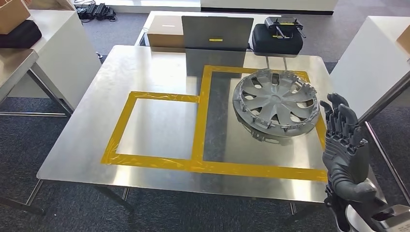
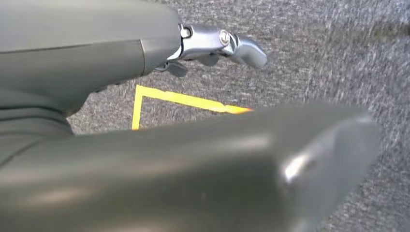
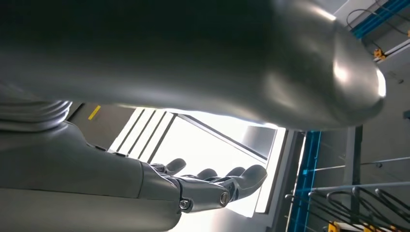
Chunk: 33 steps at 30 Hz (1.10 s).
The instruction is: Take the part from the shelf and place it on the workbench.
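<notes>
A: Location of the part?
B: The wheel cover [image 1: 275, 101] lies on the steel workbench [image 1: 87, 135], inside the right yellow-taped zone [image 1: 263, 168].
A: Hand status?
B: Right hand [image 1: 344, 150] empty, fingers extended, beside the bench. Left hand [image 2: 212, 46]: open and empty.

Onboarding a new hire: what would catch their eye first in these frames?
Most striking is the silver hubcap, lying on the metal workbench inside the right-hand rectangle of the yellow tape outline. Next, the dark right hand raised at the bench's near right corner, fingers apart, holding nothing.
</notes>
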{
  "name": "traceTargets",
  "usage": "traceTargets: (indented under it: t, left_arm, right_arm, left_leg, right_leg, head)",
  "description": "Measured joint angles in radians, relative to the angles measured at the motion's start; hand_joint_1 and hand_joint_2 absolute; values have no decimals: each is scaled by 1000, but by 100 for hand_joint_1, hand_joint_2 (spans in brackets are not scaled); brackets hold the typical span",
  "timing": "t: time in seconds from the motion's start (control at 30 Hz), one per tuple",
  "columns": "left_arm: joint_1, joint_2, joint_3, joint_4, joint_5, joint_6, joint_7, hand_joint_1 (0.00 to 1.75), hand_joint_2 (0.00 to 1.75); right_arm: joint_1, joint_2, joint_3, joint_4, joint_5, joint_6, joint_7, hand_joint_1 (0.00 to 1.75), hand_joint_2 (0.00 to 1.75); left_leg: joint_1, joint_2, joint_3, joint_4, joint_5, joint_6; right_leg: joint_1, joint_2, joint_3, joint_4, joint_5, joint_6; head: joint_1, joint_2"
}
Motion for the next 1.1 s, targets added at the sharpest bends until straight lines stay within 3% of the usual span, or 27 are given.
traceTargets:
  t: [0.03,0.1,0.2,0.23,0.3,0.37,0.4,0.43,0.47,0.53,0.6,0.7,0.73,0.77,0.8,0.87,0.9,0.93,0.97,1.0,1.03,1.1]
  left_arm:
    - [0,1,0,0,0,0,0,0,0]
    - [1,2,0,-1,0,0,0,0,0]
    - [1,0,0,-1,0,0,1,0,0]
    - [1,0,0,-1,0,0,2,0,0]
    - [2,0,0,-1,0,0,3,0,0]
    - [1,0,0,-1,0,0,4,0,0]
    - [1,0,0,-1,0,0,4,0,0]
    - [1,0,0,-1,0,0,4,0,0]
    - [1,0,0,-1,0,0,4,0,0]
    - [-1,1,0,-2,0,0,4,0,0]
    - [-5,2,0,-2,0,-1,5,0,0]
    - [-5,1,0,-3,1,0,6,0,0]
    - [-5,1,1,-3,1,0,6,0,0]
    - [-4,1,1,-3,1,0,6,0,0]
    - [-4,1,1,-4,1,0,6,0,0]
    - [-3,0,1,-4,1,0,6,0,0]
    - [-2,0,1,-4,1,0,6,0,0]
    - [-2,0,1,-4,1,0,6,0,0]
    - [-1,-1,1,-4,1,0,6,0,0]
    - [-1,-1,1,-4,1,0,6,0,0]
    - [-2,-1,1,-4,0,0,6,0,0]
    - [-3,-1,1,-5,0,0,7,0,0]
  right_arm:
    - [2,0,0,0,1,0,0,0,0]
    - [5,1,0,-2,2,0,-1,0,0]
    - [8,1,2,-5,4,0,-2,0,0]
    - [8,1,2,-5,4,0,-2,0,0]
    - [8,2,4,-5,4,2,-2,0,0]
    - [9,2,6,-5,5,6,-2,0,0]
    - [10,2,8,-5,6,7,-2,0,0]
    - [11,3,9,-5,7,9,-2,0,0]
    - [11,3,11,-5,7,10,-2,0,0]
    - [12,4,14,-5,7,12,-1,0,0]
    - [10,5,16,-5,9,14,-1,0,0]
    - [10,9,20,-6,13,15,0,0,0]
    - [12,10,21,-6,14,15,0,0,0]
    - [13,11,22,-6,15,16,0,0,0]
    - [14,11,22,-6,16,16,0,0,0]
    - [16,12,25,-6,17,17,0,0,0]
    - [17,12,26,-5,17,18,0,0,0]
    - [17,13,28,-5,17,21,0,0,0]
    - [17,13,30,-5,17,26,0,0,0]
    - [17,14,31,-5,16,33,0,0,0]
    - [16,15,33,-5,14,42,0,0,0]
    - [15,17,37,-6,8,59,0,0,0]
  left_leg:
    - [2,-1,-8,8,2,-9]
    - [2,-3,-17,19,5,-28]
    - [4,-6,-19,11,17,-52]
    - [6,-5,-26,18,7,-57]
    - [6,-5,-56,92,-63,-59]
    - [1,-5,-95,222,-156,-56]
    - [-2,-5,-100,268,-184,-53]
    - [-5,-5,-86,281,-194,-48]
    - [-9,-5,-50,251,-187,-41]
    - [-20,-5,58,114,-156,-20]
    - [-30,-5,117,15,-132,-5]
    - [-37,-5,112,-1,-103,10]
    - [-36,-4,107,-5,-92,15]
    - [-34,-2,98,-8,-80,21]
    - [-31,0,86,-11,-66,26]
    - [-31,2,56,-11,-43,32]
    - [-31,3,40,-11,-31,32]
    - [-31,4,24,-9,-19,32]
    - [-31,4,8,-7,-8,30]
    - [-31,5,-7,-5,3,28]
    - [-31,5,-20,-1,13,25]
    - [-33,4,-37,6,29,16]
  right_leg:
    - [-1,1,32,-58,18,2]
    - [1,5,60,-118,36,-14]
    - [8,5,44,-113,53,-51]
    - [8,3,36,-113,61,-61]
    - [9,0,16,-115,80,-75]
    - [15,-1,-8,-114,98,-81]
    - [19,-1,-20,-114,107,-83]
    - [23,-1,-32,-114,116,-83]
    - [27,-1,-43,-113,125,-83]
    - [31,-1,-58,-114,142,-81]
    - [32,-2,-61,-118,158,-73]
    - [27,-3,-58,-130,180,-52]
    - [26,-3,-61,-128,175,-47]
    - [26,-2,-70,-111,151,-42]
    - [25,-2,-85,-72,109,-37]
    - [24,-2,-121,56,3,-29]
    - [23,-2,-131,116,-29,-26]
    - [23,-2,-127,151,-36,-24]
    - [23,-2,-106,153,-21,-24]
    - [23,-2,-65,117,4,-26]
    - [24,-2,-7,53,23,-29]
    - [28,-2,101,-92,20,-40]
  head:
    - [2,0]
    - [4,0]
    - [0,0]
    - [-2,0]
    - [-7,0]
    - [-14,0]
    - [-17,0]
    - [-18,0]
    - [-18,0]
    - [-19,0]
    - [-18,0]
    - [-21,0]
    - [-21,0]
    - [-20,0]
    - [-17,0]
    - [-11,0]
    - [-9,0]
    - [-8,0]
    - [-8,0]
    - [-7,0]
    - [-6,0]
    - [-5,0]
